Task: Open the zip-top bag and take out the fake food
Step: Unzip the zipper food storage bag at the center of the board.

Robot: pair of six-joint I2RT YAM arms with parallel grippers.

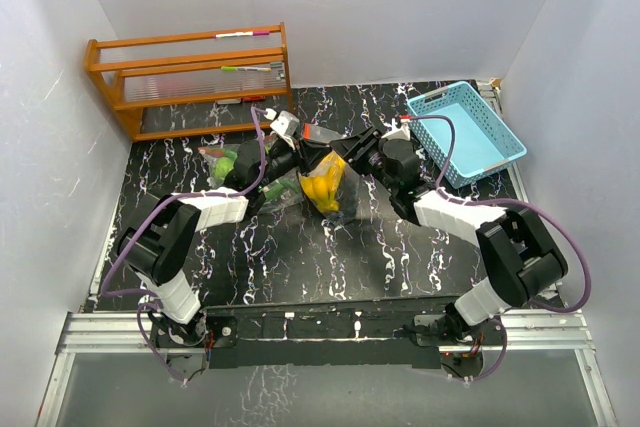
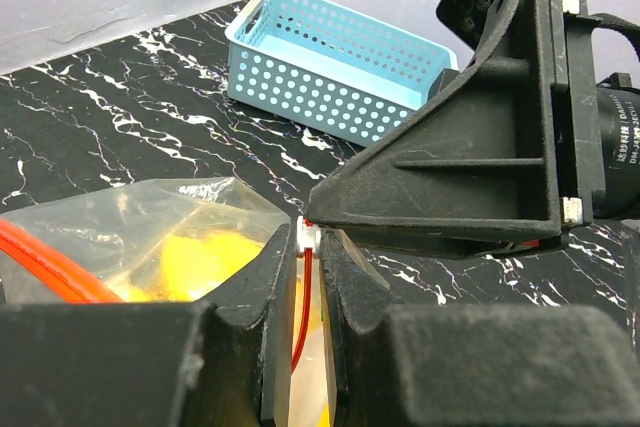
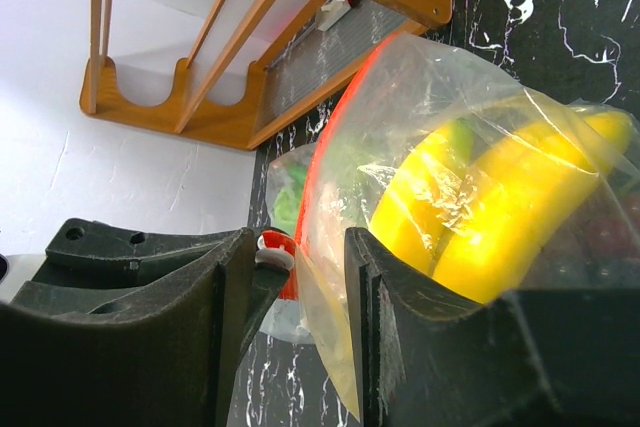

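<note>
Left wrist view: left gripper [image 2: 309, 259] pinches the zip-top bag [image 2: 140, 222] rim (bananas [image 3: 500, 207] inside); right gripper [image 3: 300, 259], jaws parted, straddles it.

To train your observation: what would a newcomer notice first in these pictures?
Bright yellow bananas inside a clear zip-top bag, mid-table, its red-zipped edge pinched by the left gripper, with the right gripper around it. Then the light-blue basket, far right, and the wooden rack, far left.

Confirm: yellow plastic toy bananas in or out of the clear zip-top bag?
In: yellow plastic bananas sit behind the clear zip-top bag film in the right wrist view.
</note>
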